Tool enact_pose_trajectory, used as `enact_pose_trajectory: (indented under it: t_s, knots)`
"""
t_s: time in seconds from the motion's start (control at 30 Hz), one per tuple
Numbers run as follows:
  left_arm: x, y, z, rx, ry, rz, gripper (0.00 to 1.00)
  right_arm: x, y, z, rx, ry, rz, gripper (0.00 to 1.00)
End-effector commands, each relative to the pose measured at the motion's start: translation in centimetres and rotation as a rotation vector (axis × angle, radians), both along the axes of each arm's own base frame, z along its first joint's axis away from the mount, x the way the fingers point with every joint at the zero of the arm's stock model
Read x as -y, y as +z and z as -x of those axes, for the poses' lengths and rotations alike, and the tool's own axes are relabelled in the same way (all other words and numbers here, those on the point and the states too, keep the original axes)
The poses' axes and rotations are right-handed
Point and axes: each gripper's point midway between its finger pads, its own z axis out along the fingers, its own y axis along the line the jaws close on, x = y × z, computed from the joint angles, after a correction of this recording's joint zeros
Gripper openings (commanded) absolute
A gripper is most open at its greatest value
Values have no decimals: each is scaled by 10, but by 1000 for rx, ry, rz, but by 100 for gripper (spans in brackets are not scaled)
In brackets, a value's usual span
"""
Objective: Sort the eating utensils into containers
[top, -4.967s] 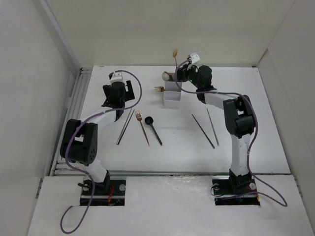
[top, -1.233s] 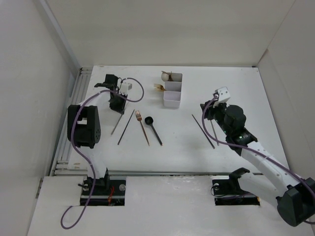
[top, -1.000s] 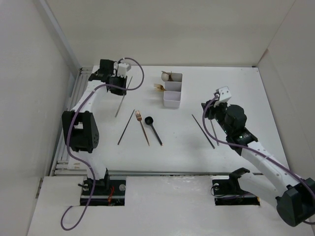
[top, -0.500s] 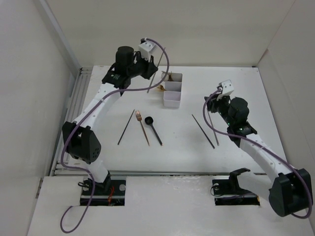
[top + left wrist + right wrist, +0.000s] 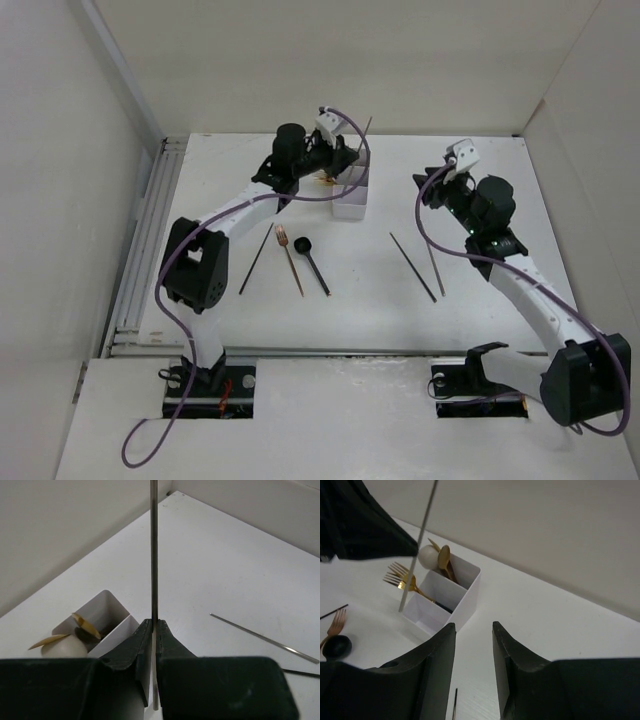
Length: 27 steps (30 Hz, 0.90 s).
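Note:
My left gripper (image 5: pixel 345 160) (image 5: pixel 154 625) is shut on a dark chopstick (image 5: pixel 367 125) (image 5: pixel 154 550), held upright just over the white three-compartment container (image 5: pixel 351 207) (image 5: pixel 106 604) (image 5: pixel 468 601). Gold spoons (image 5: pixel 443 557) stand in its far compartment and gold forks (image 5: pixel 401 577) lie across the middle one. My right gripper (image 5: pixel 431 186) (image 5: pixel 473 626) hangs open and empty to the right of the container. Two chopsticks (image 5: pixel 413 266) lie on the table below it. Another chopstick (image 5: pixel 255 260), a copper fork (image 5: pixel 291 258) and a black spoon (image 5: pixel 312 262) lie at left centre.
White walls close in the table at the back and both sides. A metal rail (image 5: pixel 145 250) runs along the left edge. Purple cables (image 5: pixel 440 250) loop off both arms.
The left arm has swung the chopstick from the table's back left across to above the container. The right gripper has lifted away from the two chopsticks toward the back, its jaws slightly narrower.

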Motion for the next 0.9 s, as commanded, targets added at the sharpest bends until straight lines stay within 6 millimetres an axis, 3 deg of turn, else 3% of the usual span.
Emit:
enact_pose_trajectory:
  t_s: [0.0,0.17,0.2,0.3,0.37,0.47,0.63,0.73,0.77,0.83,0.87]
  knots:
    - [19,36,2,145,-51,112,0,-2,34,-4,77,44,14,41]
    - [23,-3,-11,114,-27,95,0,16,36,-7,77,13,38,41]
    - [22,-2,-11,136,-27,97,0,17,41,-4,97,12,49,41]
    - [26,-32,-18,132,-13,49,0,23,42,-1,104,-6,57,41]
    - [29,-33,-23,174,-29,20,0,25,38,-1,88,-3,68,41]
    - [40,-67,-22,155,-103,-77,0,29,38,-2,88,-13,69,41]
    - [39,-78,-33,187,-122,-139,0,33,39,-5,88,-23,69,41]
    - [40,-94,-24,173,-188,-187,0,32,35,-7,79,-22,70,41]
    - [40,-100,-21,167,-205,-206,2,32,35,-7,79,-22,70,41]
    - [39,-108,-16,147,-224,-220,17,36,35,-8,78,-32,71,41]
    - [39,-102,-15,156,-223,-216,24,36,35,-8,82,-32,79,42]
